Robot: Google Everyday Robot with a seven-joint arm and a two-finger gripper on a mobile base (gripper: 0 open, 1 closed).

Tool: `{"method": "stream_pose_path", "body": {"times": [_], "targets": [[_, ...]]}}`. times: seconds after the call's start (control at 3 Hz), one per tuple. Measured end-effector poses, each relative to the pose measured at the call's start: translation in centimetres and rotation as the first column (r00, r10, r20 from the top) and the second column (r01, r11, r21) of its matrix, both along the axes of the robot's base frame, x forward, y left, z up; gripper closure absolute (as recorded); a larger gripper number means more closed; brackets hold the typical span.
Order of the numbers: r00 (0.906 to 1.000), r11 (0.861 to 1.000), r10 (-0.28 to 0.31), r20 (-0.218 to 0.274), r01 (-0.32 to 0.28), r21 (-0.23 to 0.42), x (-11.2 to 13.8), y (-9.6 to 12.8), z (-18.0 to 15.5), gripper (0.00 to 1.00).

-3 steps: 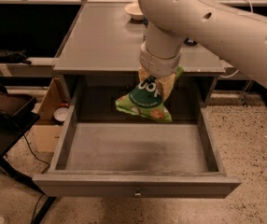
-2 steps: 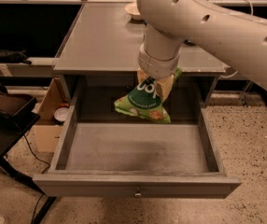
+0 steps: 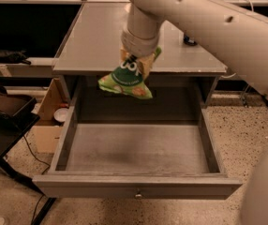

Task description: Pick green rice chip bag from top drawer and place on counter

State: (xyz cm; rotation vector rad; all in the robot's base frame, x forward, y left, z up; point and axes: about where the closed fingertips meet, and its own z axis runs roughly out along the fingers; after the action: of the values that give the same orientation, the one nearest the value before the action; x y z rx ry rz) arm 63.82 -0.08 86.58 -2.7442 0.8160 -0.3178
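The green rice chip bag (image 3: 126, 82) hangs in the air in front of the counter's front edge, above the back of the open top drawer (image 3: 138, 149). It is light green with a dark green round logo and orange-tan chip pictures. My gripper (image 3: 135, 63) is shut on the bag's upper end and holds it level with the counter (image 3: 101, 36). The drawer is pulled fully out, its flat grey bottom bare, its small knob (image 3: 137, 195) at the front. My wide pale arm (image 3: 204, 18) comes in from the upper right.
A black table (image 3: 5, 121) stands at the left. A cardboard box (image 3: 47, 116) with a white cup sits on the floor beside the cabinet. A small dark object (image 3: 190, 40) lies on the counter behind the arm. Speckled floor lies at the right.
My gripper has moved the bag back toward the counter, from over the drawer opening to near the counter's front edge. The drawer has not moved.
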Motion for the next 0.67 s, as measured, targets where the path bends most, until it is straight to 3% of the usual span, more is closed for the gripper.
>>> {"method": "stream_pose_path", "body": {"times": [0.33, 0.67], "targets": [[0.9948, 0.995, 0.101, 0.009, -0.101, 0.013, 4.7, 3.6, 0.2, 1.00], [0.9788, 0.979, 0.205, -0.005, -0.205, 0.008, 8.4, 6.7, -0.8, 1.00]]}}
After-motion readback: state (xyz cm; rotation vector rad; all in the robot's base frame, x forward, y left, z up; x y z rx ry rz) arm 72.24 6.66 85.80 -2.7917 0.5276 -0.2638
